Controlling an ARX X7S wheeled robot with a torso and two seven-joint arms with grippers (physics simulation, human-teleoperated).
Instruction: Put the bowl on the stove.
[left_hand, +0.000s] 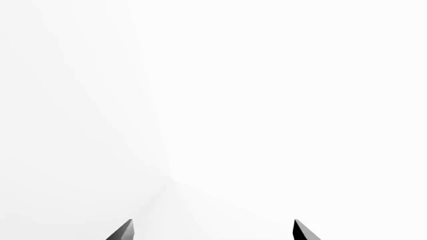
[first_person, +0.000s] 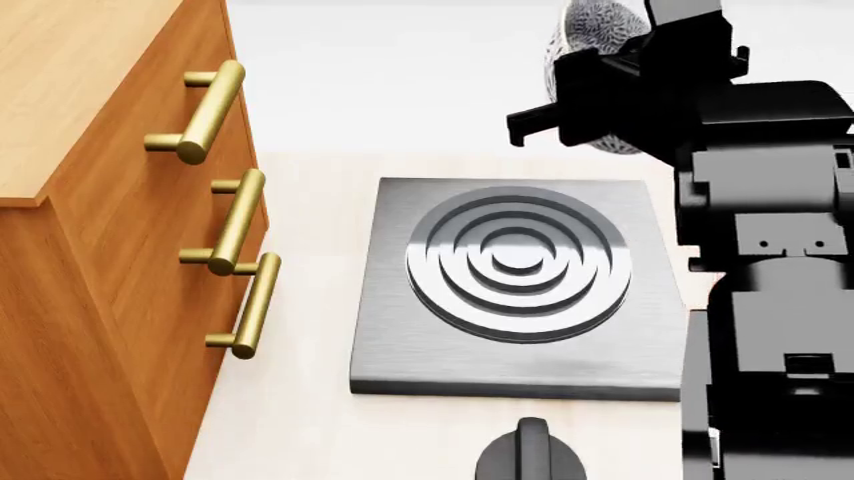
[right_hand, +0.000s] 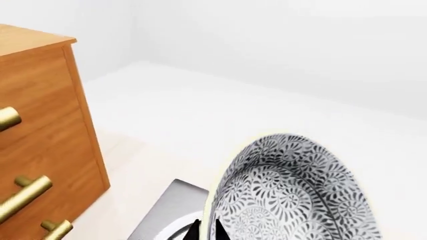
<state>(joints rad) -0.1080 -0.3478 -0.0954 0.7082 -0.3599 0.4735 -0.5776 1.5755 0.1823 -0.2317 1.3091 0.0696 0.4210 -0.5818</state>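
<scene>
The bowl (first_person: 603, 24), grey-and-white floral outside, hangs tilted on its side above the far right corner of the stove (first_person: 400, 330). My right gripper (right_hand: 205, 231) is shut on the bowl (right_hand: 293, 195), its two dark fingertips pinching the pale rim. Below the rim a corner of the grey stove (right_hand: 167, 215) shows. In the head view the black right arm (first_person: 747, 200) covers most of the bowl. My left gripper (left_hand: 212, 231) is open with nothing between its fingers, facing only blank white surfaces.
A wooden cabinet (first_person: 94, 250) with brass bar handles (first_person: 240, 225) stands left of the stove. A black round knob (first_person: 531, 455) sits at the stove's near edge. The cabinet (right_hand: 40, 115) also shows in the right wrist view.
</scene>
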